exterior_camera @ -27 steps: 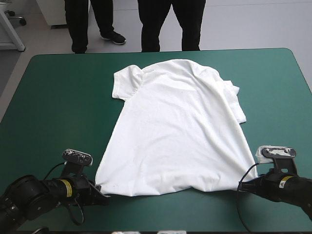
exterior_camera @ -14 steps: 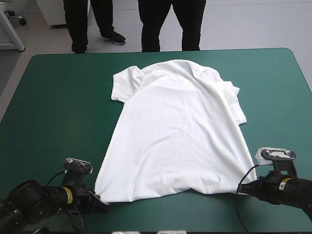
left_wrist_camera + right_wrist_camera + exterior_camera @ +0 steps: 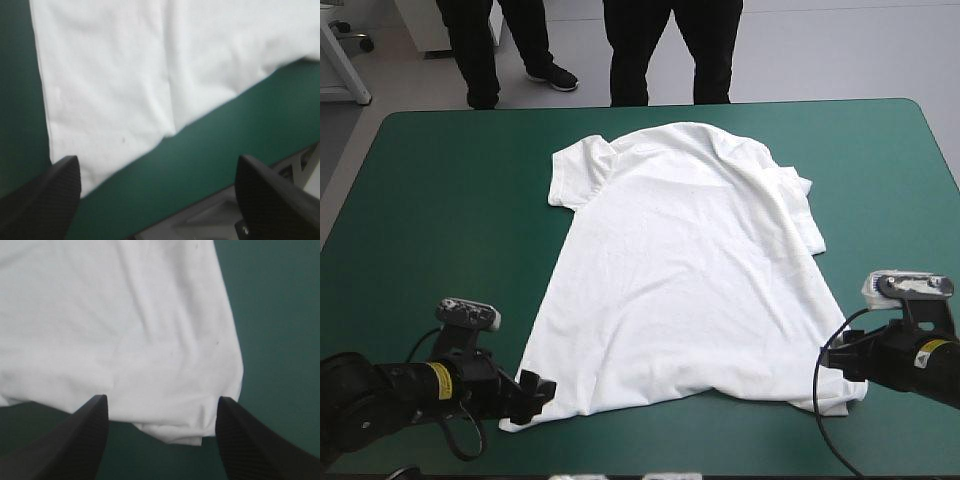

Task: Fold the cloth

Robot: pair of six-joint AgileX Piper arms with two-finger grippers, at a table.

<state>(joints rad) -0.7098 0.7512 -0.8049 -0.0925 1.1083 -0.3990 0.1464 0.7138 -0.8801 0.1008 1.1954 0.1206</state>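
Having let go of and risen from the near hem of the T-shirt (image 3: 690, 260), the left gripper (image 3: 157, 161) and right gripper (image 3: 162, 399) gape wide at its corners, holding nothing.

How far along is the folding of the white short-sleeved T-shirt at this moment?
Done: the white short-sleeved T-shirt lies spread flat on the teal-green table cover, collar toward the far edge. In hand: the left gripper and right gripper, their black fingers open, sit at the two hem corners, nothing gripped. Remaining: every fold; none shows yet.
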